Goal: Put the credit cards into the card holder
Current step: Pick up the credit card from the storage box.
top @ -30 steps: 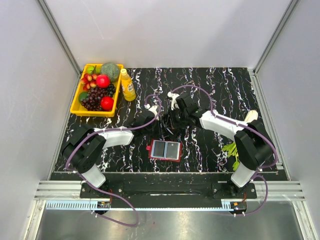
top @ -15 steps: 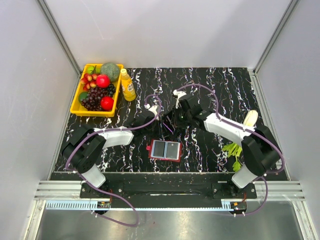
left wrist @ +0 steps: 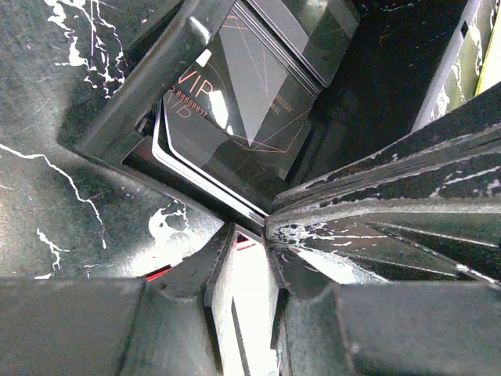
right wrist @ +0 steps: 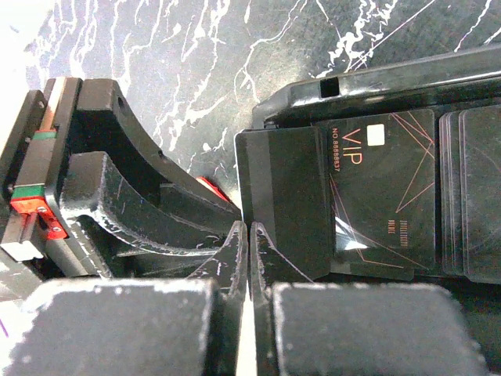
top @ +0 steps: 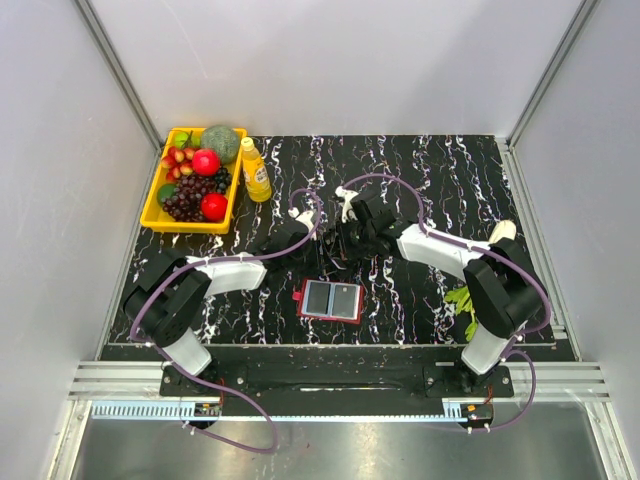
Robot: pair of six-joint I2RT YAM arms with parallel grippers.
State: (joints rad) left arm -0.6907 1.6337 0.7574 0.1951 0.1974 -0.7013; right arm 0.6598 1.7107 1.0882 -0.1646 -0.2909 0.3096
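Overhead view: the card holder (top: pixel 331 299) lay open and flat at lower centre, its two grey-blue panels facing up, apart from both arms. Just above it, at centre frame, both grippers met over a black tray (right wrist: pixel 407 69). Dark credit cards (right wrist: pixel 383 188) lettered VIP lay stacked in that tray. The right gripper (right wrist: pixel 248 233) was fully closed, its tips against the edge of one dark card; a grip could not be confirmed. The left gripper (left wrist: pixel 249 235) stood slightly parted, nothing visibly held.
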